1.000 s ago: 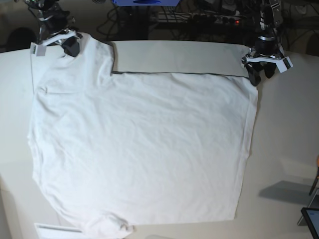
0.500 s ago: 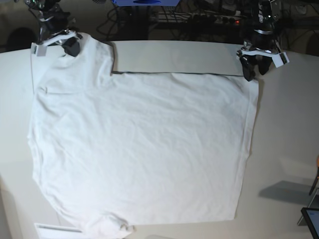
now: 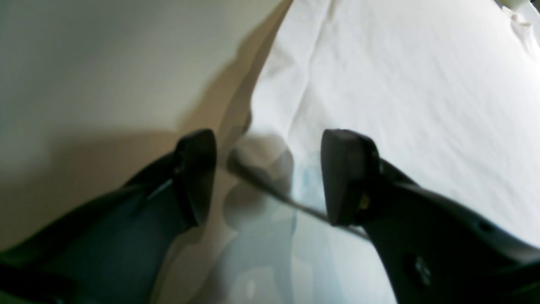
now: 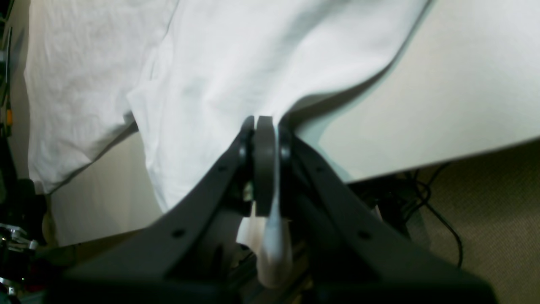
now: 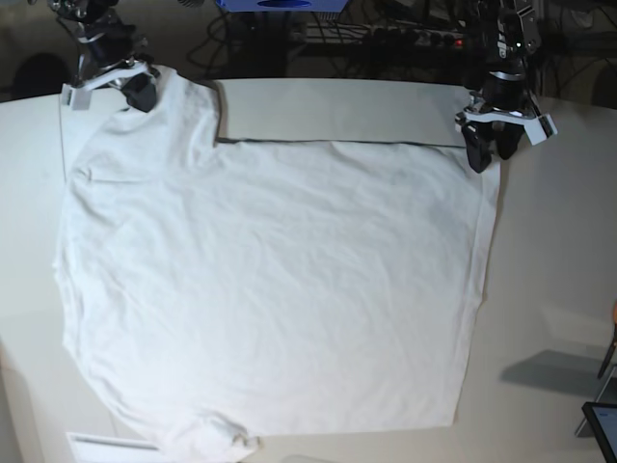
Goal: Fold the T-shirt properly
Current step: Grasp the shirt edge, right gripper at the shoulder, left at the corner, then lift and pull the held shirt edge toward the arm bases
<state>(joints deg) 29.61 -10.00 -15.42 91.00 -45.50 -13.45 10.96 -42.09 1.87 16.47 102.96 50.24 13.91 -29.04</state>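
The white T-shirt (image 5: 280, 280) lies spread flat on the off-white table (image 5: 559, 251). At its far left corner my right gripper (image 5: 138, 95) is shut on the fabric. The right wrist view shows that gripper (image 4: 265, 126) pinching a fold of the T-shirt (image 4: 219, 63), which rises from the table to the jaws. At the far right corner my left gripper (image 5: 489, 156) stands open. In the left wrist view its fingers (image 3: 198, 177) straddle the corner edge of the T-shirt (image 3: 400, 84), with nothing clamped between them.
The table's far edge runs just behind both grippers, with cables and equipment (image 5: 386, 34) beyond it. A white strip (image 5: 106, 444) lies at the near left edge. A dark object (image 5: 603, 424) sits at the lower right. Carpeted floor (image 4: 485, 211) shows past the table edge.
My left gripper has shifted a little leftward, onto the T-shirt's far right corner, still open. The right gripper keeps its grip and has barely moved.
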